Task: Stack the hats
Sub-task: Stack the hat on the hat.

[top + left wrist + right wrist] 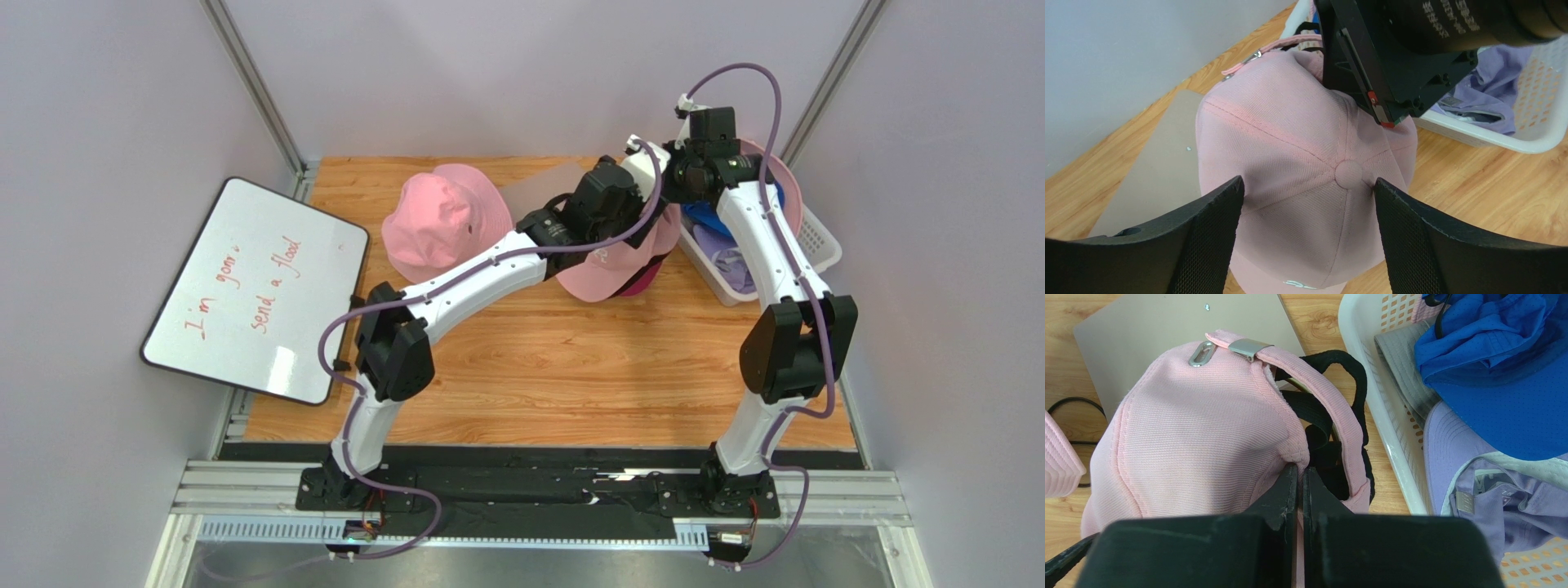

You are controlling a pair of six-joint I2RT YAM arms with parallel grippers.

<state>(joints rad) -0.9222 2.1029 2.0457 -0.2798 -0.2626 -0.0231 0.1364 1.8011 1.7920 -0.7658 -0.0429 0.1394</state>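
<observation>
A light pink baseball cap (1192, 435) sits over a black cap (1333, 416), with a magenta edge (644, 279) showing below it. My right gripper (1300, 474) is shut on the pink cap's rear rim, beside the strap opening. My left gripper (1309, 202) is open, one finger on each side of the cap's crown (1290, 147) near the top button. A pink bucket hat (442, 221) lies apart on the table to the left. Blue (1499, 373), lavender (1462, 459) and grey (1407, 361) hats lie in the basket.
The white mesh basket (1370, 386) stands right of the caps, close against them. A flat grey board (1155, 324) lies under the caps. A whiteboard (258, 288) with red writing leans off the table's left edge. The right gripper's body (1389, 61) is just beyond the left fingers.
</observation>
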